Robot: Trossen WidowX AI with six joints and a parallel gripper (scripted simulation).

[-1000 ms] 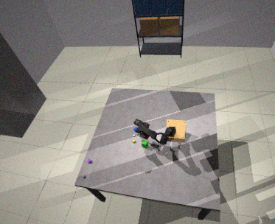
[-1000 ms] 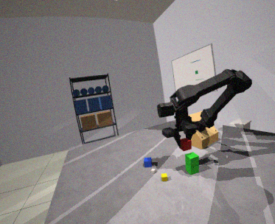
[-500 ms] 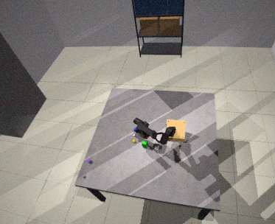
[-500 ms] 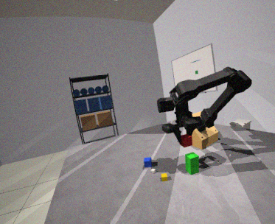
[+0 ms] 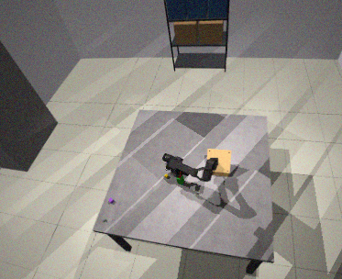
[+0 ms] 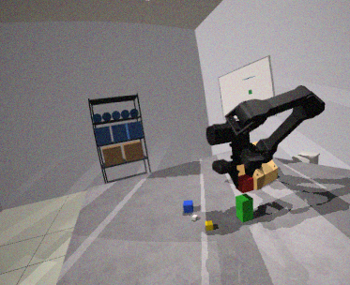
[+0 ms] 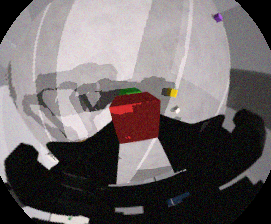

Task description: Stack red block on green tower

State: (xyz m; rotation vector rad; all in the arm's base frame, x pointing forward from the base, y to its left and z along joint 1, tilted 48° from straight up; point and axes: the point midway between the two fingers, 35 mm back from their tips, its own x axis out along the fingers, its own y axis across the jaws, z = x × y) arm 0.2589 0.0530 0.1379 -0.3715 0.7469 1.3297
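Observation:
My gripper point(image 6: 245, 180) point(image 7: 134, 116) is shut on the red block point(image 6: 246, 183) point(image 7: 136, 117) point(image 5: 178, 173) and holds it in the air. The green tower point(image 6: 244, 207) point(image 5: 181, 180) stands upright on the table, a little below and in front of the held block, with a clear gap between them. In the wrist view only the tower's top point(image 7: 127, 92) shows, just behind the red block.
A small blue cube point(image 6: 188, 206), a white cube point(image 6: 194, 217) and a yellow cube point(image 6: 209, 225) point(image 5: 167, 175) point(image 7: 172, 92) lie left of the tower. A purple cube point(image 5: 111, 200) point(image 7: 216, 18) lies near the table's left edge. The arm's tan base plate point(image 5: 219, 161) is behind. A shelf point(image 5: 197, 34) stands far off.

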